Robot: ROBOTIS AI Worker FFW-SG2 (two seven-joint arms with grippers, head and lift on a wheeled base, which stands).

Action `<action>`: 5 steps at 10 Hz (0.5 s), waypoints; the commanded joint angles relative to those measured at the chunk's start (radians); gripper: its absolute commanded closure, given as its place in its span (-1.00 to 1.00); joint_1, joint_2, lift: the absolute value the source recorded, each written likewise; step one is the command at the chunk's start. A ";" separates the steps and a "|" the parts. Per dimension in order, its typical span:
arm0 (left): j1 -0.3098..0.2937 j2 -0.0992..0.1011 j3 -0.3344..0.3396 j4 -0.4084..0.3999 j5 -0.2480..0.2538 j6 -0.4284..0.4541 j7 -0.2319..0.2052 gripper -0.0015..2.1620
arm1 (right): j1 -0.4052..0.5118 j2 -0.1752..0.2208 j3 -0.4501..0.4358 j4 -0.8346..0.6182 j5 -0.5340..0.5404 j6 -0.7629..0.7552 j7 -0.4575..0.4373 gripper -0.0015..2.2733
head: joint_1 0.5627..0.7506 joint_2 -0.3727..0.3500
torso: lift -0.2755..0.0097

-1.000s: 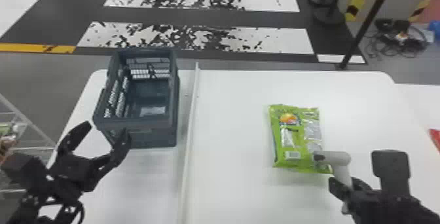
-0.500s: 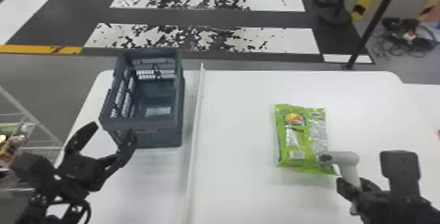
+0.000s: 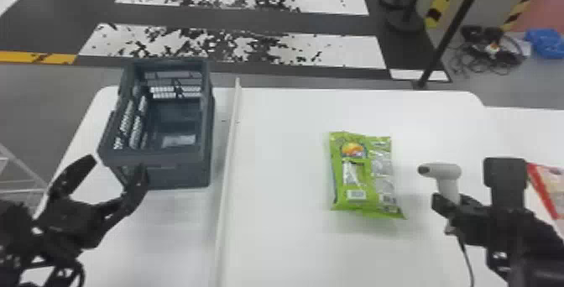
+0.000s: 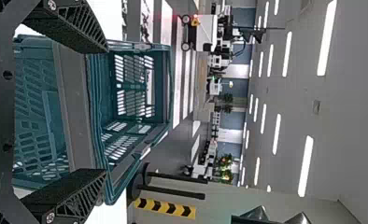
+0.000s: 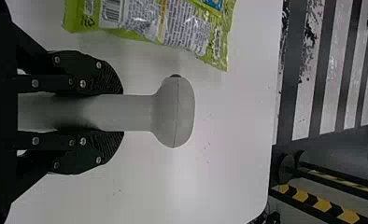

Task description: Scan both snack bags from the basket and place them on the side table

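Note:
In the head view my left gripper (image 3: pixel 115 177) stands open at the near side of the dark basket (image 3: pixel 157 158); inside the basket I make out only a pale patch on its floor. The left wrist view has the basket's rim (image 4: pixel 74 107) beyond the spread fingers of my left gripper (image 4: pixel 105 109). My right gripper (image 3: pixel 451 210) holds the grey scanner (image 3: pixel 447 173) upright, right of a green snack bag (image 3: pixel 365 177) lying flat on the table. In the right wrist view my right gripper (image 5: pixel 121 113) is shut on the handle of the scanner (image 5: pixel 173 112), beside the green bag (image 5: pixel 163 23).
A white strip (image 3: pixel 228 160) runs along the white table (image 3: pixel 285 240) between basket and green bag. At the far right a red and white package (image 3: pixel 547 185) lies on the adjoining side table (image 3: pixel 520 139). A cable (image 3: pixel 468 261) hangs from the scanner.
The head view has shifted slightly. The scanner in my right gripper has moved right, away from the green bag's lower corner, which it overlapped before. My left gripper stays open near the basket.

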 commanded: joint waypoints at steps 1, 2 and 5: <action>-0.002 0.005 0.000 0.000 0.002 0.000 0.000 -0.92 | -0.064 -0.036 -0.025 0.127 0.001 -0.088 -0.007 0.99 | 0.41 -0.21 | 0.41; -0.002 0.008 0.000 0.002 0.002 0.000 0.000 -0.92 | -0.095 -0.044 -0.038 0.193 0.008 -0.131 -0.008 0.99 | 0.41 -0.29 | 0.41; -0.006 0.008 -0.002 0.006 0.003 0.003 0.000 -0.92 | -0.158 -0.065 -0.038 0.336 0.024 -0.220 -0.011 0.99 | 0.41 -0.39 | 0.41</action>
